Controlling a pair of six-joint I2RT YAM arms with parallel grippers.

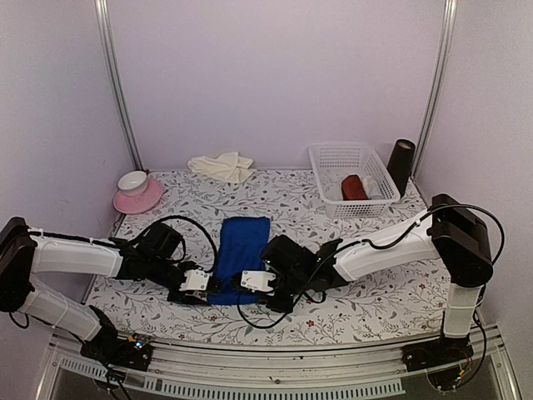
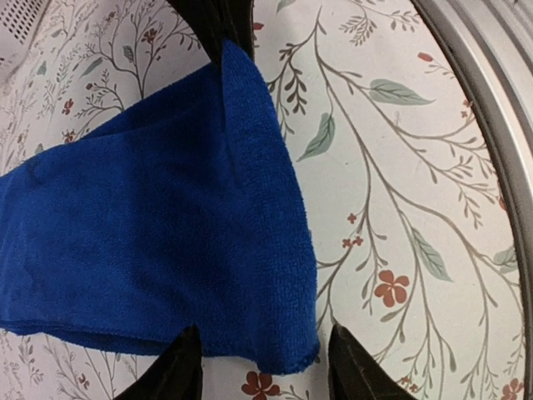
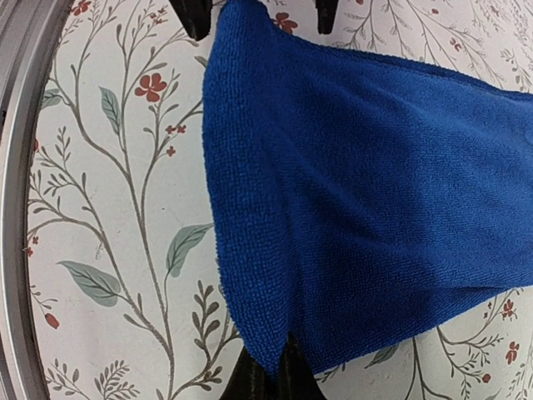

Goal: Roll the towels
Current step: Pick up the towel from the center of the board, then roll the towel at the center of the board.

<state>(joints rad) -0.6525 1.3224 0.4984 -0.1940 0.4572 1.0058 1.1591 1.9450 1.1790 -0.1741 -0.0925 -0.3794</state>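
Cloth pinched between closed jaws, the right gripper [image 3: 275, 375] holds one near corner of the blue towel [image 1: 242, 242]. Just to its left, the left gripper [image 2: 265, 333] straddles the other near corner, jaws partly apart and not clamped. The towel stretches away from both over the floral table [image 1: 350, 308]. Well beyond and to the right of the right gripper, a white basket [image 1: 321, 173] holds a dark red roll [image 1: 354, 187] and something pale. Far beyond the left gripper lie the cream towel [image 1: 221, 167] and a cup [image 1: 133, 181] on a pink saucer [image 1: 143, 201].

Larger towel [image 1: 241, 242] on table [image 1: 375, 308], basket [image 1: 321, 171] behind
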